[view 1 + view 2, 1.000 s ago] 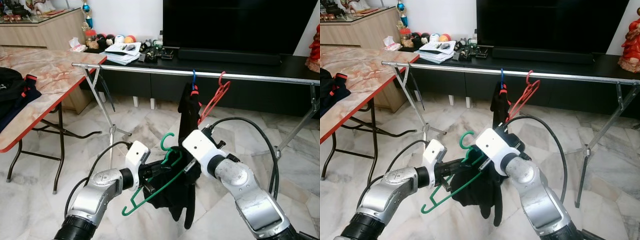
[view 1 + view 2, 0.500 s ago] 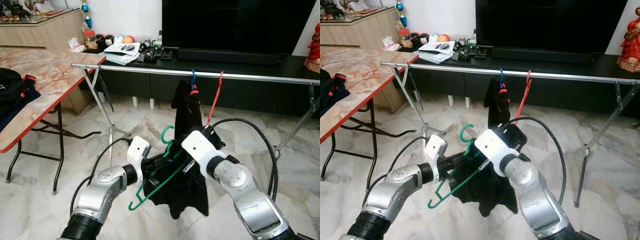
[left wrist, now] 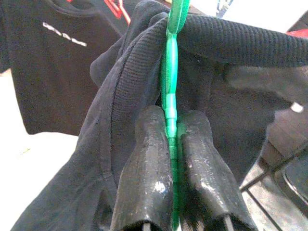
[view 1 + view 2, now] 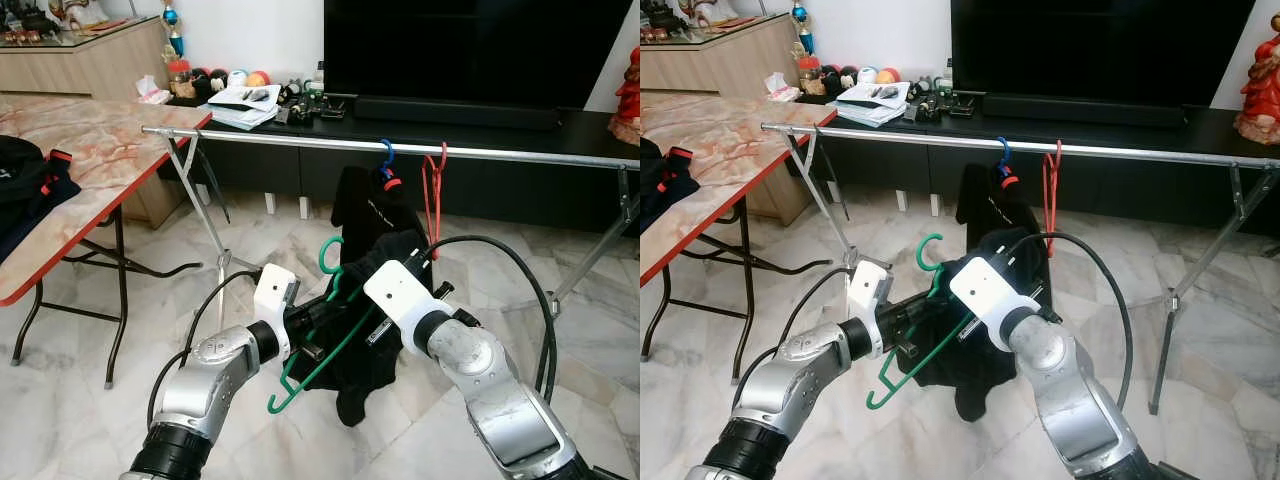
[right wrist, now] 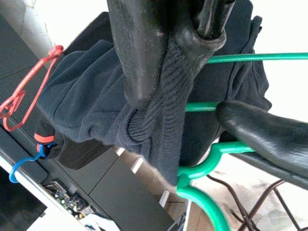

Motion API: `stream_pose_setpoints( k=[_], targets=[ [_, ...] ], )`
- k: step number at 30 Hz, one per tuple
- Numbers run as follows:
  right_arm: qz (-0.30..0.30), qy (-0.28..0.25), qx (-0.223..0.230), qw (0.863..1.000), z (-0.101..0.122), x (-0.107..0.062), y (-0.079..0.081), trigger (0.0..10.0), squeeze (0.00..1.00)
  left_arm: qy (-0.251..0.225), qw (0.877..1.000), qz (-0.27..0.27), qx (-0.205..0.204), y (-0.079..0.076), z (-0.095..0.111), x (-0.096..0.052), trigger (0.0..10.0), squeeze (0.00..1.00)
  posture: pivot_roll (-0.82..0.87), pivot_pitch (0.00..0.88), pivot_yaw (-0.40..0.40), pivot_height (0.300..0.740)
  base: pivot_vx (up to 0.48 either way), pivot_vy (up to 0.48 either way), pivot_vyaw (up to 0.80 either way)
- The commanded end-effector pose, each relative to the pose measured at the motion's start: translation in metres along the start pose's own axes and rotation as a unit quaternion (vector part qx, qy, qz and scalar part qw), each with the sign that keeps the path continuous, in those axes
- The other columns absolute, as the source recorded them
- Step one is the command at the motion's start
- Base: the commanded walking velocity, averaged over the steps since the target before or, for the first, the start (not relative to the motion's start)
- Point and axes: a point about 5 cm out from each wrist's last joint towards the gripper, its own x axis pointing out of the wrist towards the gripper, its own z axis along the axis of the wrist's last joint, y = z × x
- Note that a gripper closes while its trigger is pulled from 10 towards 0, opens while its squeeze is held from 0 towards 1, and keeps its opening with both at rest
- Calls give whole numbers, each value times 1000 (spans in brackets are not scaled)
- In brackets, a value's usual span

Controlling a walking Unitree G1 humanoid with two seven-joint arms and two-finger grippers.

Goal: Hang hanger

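Left gripper (image 3: 169, 144): fingers pressed together on the flat bar of the green hanger (image 4: 325, 345), pinching it edge-on, probably to stop it twisting while the cloth gets worked on. Right gripper (image 5: 168, 62): clamped on a bunched fold of the dark garment (image 4: 975, 345) just above the hanger's neck (looks like it's dragging the ribbed collar over the shoulder of the hanger).

Hanger sits tilted between the two grippers, hook (image 4: 330, 255) pointing up and away from the robot, lower end dropping toward the floor under the left wrist. Garment is draped over it and hangs below both grippers; judging by the bunching, it isn't seated squarely yet.

Beyond the grippers and higher up: the metal rail (image 4: 300, 142), running across in front of a TV cabinet (image 4: 300, 170). Already on it, straight ahead of the right gripper: a black T-shirt (image 4: 370, 205) on a blue hanger (image 4: 386, 152), and just beside that an empty red hanger (image 4: 434, 190).

Off to the left gripper's side: a marble-top table (image 4: 90, 140) with dark clothes (image 4: 25, 190) on it.

Hook isn't on the rail yet. Next call: lift and reach forward, aim for the free stretch of rail on the left of the blue hanger.
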Motion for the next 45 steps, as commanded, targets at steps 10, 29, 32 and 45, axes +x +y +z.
stream_pose_setpoints(
  k=[10,29,32,45],
  targets=[
    [25,-22,2,999,12,-6,6,10000,961,-61,996,69,-3,13,20,3,10000,0,35,51,45,740,0,0,0],
    [-181,-34,108,977,-3,-25,-65,10000,0,-16,999,-34,13,8,13,-10,10000,0,32,54,47,740,0,0,0],
    [-196,-41,97,975,-4,-28,-80,10000,0,15,997,-79,21,2,5,-16,10000,0,30,52,46,740,0,0,0],
    [-5,-109,7,994,-14,-34,-103,10000,573,80,977,-195,37,-12,-8,-31,10000,0,25,39,39,740,0,0,0]
  ],
)
